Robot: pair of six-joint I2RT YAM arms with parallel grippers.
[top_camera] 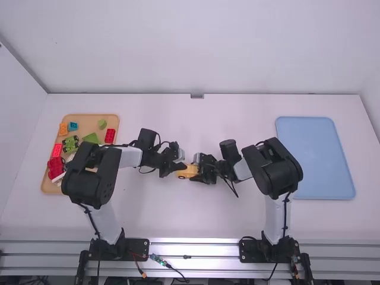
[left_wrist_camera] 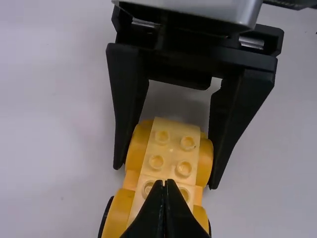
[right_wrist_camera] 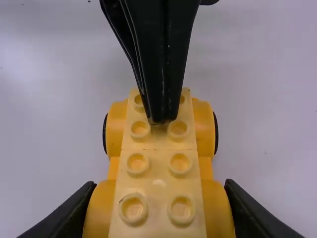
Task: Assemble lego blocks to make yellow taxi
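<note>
yellow car (right_wrist_camera: 158,168) in right end effector (top_camera: 195,171)

Both arms bend inward from their bases, the left arm (top_camera: 92,173) and right arm (top_camera: 273,169) meeting between them. The left gripper (top_camera: 179,168) points right and partly down with its fingers (left_wrist_camera: 171,210) pressed together; the right gripper (top_camera: 195,170) faces it closely, its two fingers (left_wrist_camera: 128,94) parted in a grip.

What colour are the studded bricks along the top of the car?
The studded bricks are pale yellow, lighter than the fenders; the right wrist view shows this best.
</note>
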